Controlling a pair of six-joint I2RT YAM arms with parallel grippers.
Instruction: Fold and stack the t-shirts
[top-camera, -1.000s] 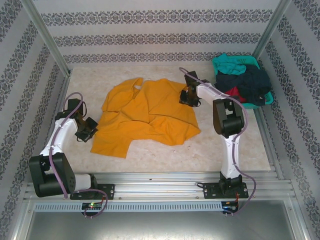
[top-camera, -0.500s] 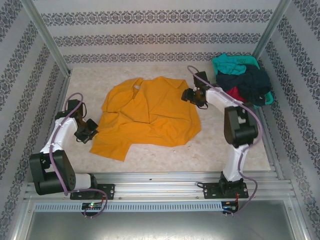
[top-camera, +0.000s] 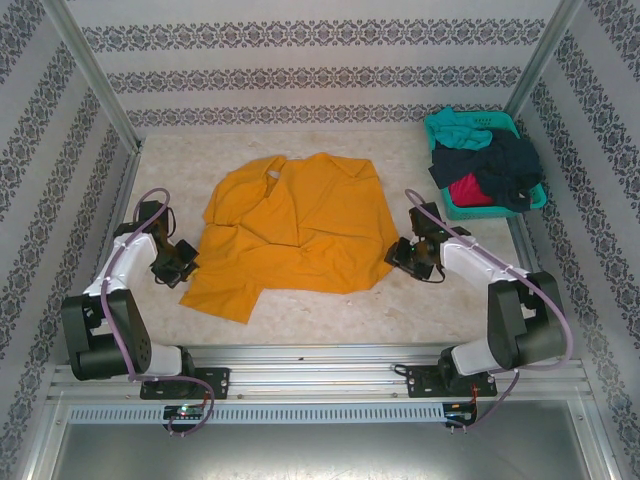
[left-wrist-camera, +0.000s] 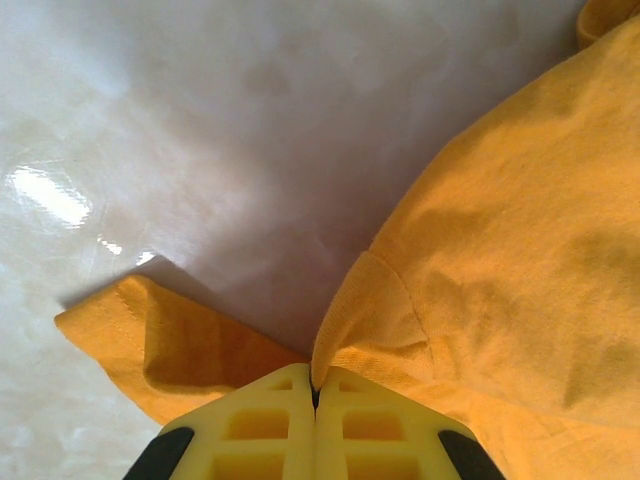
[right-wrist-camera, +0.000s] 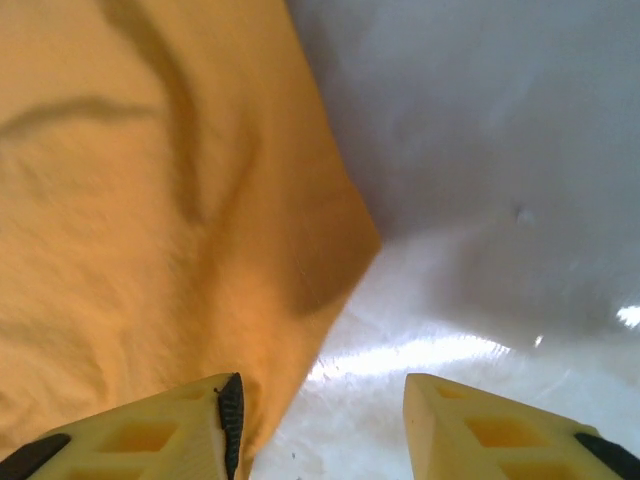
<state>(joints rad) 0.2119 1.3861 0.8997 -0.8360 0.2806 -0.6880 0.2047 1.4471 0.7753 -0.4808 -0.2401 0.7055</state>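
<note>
Change: the right pincer (top-camera: 410, 255) has left the far right edge of the orange-yellow t-shirt (top-camera: 300, 220) and swung back to its near right corner. That side of the shirt now lies flatter. The left pincer (top-camera: 178, 265) stays put at the left edge.
Shirt: spread mid-worktop (top-camera: 330, 310), between the two pincers.
Left pincer: clamped tight on a fold of the shirt's left edge.
Right pincer: jaws apart, nothing between them, just beside the shirt corner.
Left wrist view: closed fingers (left-wrist-camera: 260, 430) pinching the hem; cloth (left-wrist-camera: 500, 250) rises from them.
Right wrist view: shirt edge (right-wrist-camera: 130, 200) reaches one finger (right-wrist-camera: 150, 430); the gap is over bare worktop.
Basket (top-camera: 508, 121): far right, heaped with teal, navy and red t-shirts (top-camera: 495, 165), well apart from both pincers.
</note>
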